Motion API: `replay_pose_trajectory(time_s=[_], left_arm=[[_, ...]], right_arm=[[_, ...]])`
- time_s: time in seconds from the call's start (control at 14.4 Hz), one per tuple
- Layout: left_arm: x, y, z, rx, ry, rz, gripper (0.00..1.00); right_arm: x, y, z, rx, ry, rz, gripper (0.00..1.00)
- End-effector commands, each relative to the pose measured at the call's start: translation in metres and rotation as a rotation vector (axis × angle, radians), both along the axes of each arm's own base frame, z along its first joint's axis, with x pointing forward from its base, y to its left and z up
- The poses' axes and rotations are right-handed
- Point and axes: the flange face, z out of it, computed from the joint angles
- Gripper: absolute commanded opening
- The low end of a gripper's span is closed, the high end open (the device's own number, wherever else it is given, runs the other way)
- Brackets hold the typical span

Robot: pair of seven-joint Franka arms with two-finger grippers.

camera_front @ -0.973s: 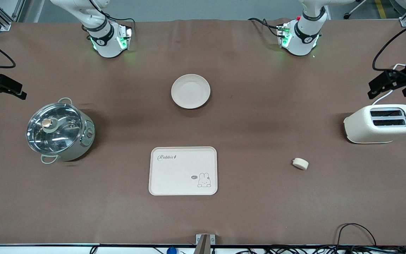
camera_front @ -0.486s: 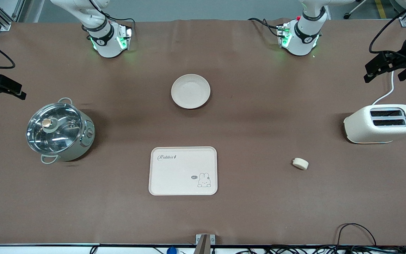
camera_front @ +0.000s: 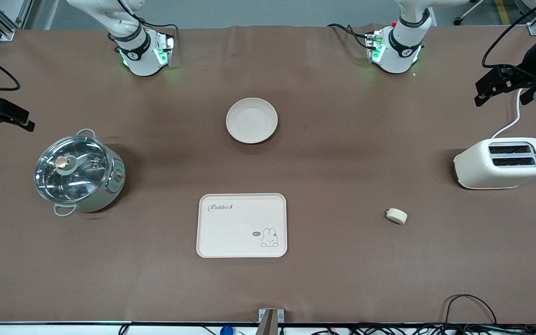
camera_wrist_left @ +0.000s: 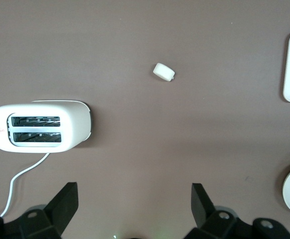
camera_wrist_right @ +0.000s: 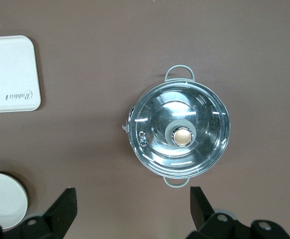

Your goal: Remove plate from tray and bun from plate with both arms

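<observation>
My left gripper [camera_front: 486, 90] has drifted up past the white toaster [camera_front: 503, 163], both grippers spread and empty, since the round cream plate [camera_front: 251, 120], rabbit-printed rectangular tray [camera_front: 241, 225] and small pale bun [camera_front: 396, 216] already lie apart on the bench.

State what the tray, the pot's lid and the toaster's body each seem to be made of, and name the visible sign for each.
The tray: probably matte plastic or melamine, going by its even cream surface, printed drawing and moulded rounded corners.
The pot's lid: seemingly glass with a metal rim, since it shows sharp reflections and the inside shows through it.
The toaster: likely smooth cream plastic or painted metal with a soft sheen; the look leaves it open.
</observation>
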Motion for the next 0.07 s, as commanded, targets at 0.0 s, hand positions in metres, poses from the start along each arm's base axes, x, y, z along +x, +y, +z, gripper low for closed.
replay_pose_trajectory(time_s=[0.0], left_arm=[[-0.0069, -0.0105, 0.0005, 0.034, 0.008, -0.03, 1.0]], right_arm=[[-0.0078, -0.0025, 0.0012, -0.016, -0.002, 0.005, 1.0]])
